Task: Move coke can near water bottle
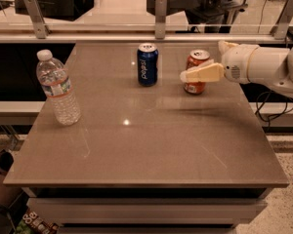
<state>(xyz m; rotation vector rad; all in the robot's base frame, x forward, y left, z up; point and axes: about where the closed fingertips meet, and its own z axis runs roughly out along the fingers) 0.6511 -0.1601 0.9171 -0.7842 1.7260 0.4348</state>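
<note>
"Brown table first. What stands on it?"

"Three things, all upright. But the white arm comes next in bulk. It reaches in from the right, above the table's far right part."

"And then?"

"The water bottle, clear with a white cap, near the left edge. After it the blue Pepsi can, at the far middle."

"Where is the coke can?"

"Toward the far right, just to the right of the Pepsi can and well apart from the water bottle. It stands on the table."

"And the gripper?"

"Right at the coke can. Its cream part lies across the front of the can, over its lower half."

"Clamped on it or loose?"

"Loose. The gripper is wide open."
</note>
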